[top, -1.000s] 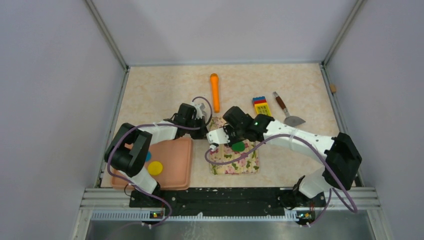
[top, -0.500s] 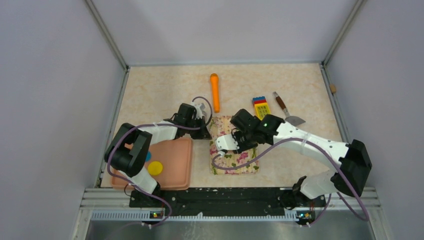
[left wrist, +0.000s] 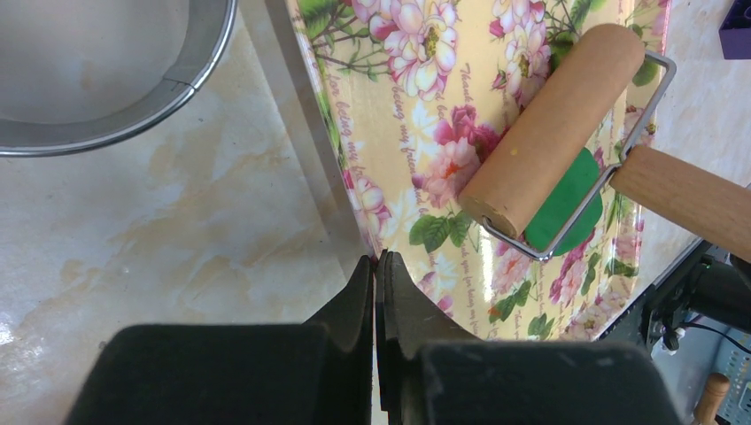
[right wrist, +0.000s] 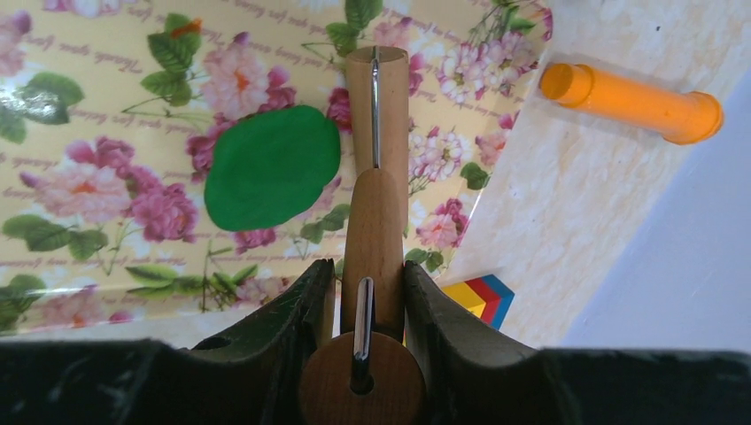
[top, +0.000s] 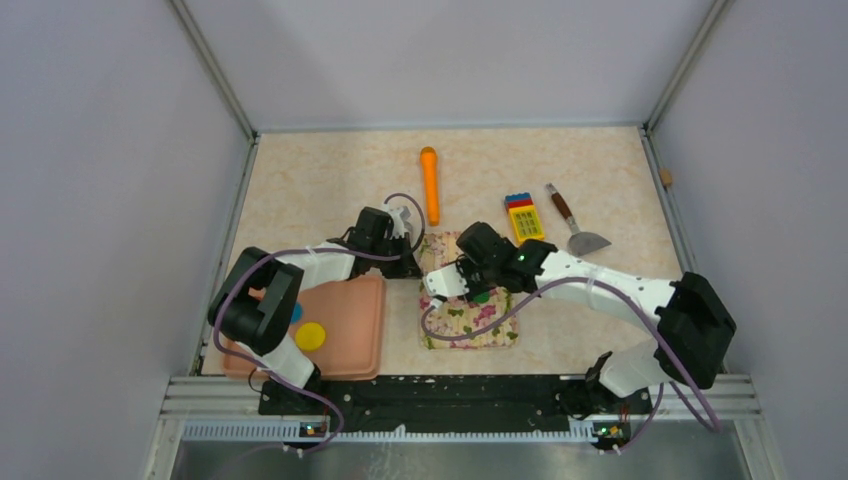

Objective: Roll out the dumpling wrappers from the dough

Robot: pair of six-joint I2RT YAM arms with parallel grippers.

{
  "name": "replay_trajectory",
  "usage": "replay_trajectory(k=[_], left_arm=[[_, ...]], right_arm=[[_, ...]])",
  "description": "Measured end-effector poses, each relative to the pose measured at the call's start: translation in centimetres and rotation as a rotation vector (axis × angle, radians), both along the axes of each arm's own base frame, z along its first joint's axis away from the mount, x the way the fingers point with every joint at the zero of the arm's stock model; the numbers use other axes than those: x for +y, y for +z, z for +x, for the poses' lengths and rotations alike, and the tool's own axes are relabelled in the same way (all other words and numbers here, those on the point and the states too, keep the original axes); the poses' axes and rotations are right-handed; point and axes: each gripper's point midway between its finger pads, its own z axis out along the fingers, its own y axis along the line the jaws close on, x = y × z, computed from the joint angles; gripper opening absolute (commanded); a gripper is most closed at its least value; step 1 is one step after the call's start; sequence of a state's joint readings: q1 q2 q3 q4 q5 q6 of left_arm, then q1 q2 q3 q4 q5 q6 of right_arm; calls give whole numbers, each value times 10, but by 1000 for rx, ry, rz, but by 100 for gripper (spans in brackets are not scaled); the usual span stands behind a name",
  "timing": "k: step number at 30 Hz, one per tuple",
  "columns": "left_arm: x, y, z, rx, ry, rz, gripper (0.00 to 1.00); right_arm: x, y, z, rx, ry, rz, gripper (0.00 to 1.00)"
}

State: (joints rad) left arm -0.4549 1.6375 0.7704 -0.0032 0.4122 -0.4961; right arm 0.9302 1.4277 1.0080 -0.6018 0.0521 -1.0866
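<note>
Where roller (left wrist: 549, 133) overlies dough (left wrist: 567, 199), dough's edge hidden; right hand (right wrist: 367, 270) clamps roller.

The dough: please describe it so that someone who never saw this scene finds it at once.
Find the floral mat, just right of the pink tray. On it, by the wooden roller, lies the dough: a flat oval, the only plain dark green patch.

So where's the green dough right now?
In the right wrist view the green dough lies on the floral mat, just left of the wooden roller held by the right pincer.
</note>
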Motion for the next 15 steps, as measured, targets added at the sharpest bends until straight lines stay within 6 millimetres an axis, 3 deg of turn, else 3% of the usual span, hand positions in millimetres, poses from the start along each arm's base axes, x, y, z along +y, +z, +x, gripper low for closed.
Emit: replay_trajectory(k=[9,15], left_arm=[[1,0,2,-11,7,10,0],[2,0,3,-17,8,14,0]], right_arm=[[5,12,19,13,-74,8,0],[20,64,24,13,-114,79,0]])
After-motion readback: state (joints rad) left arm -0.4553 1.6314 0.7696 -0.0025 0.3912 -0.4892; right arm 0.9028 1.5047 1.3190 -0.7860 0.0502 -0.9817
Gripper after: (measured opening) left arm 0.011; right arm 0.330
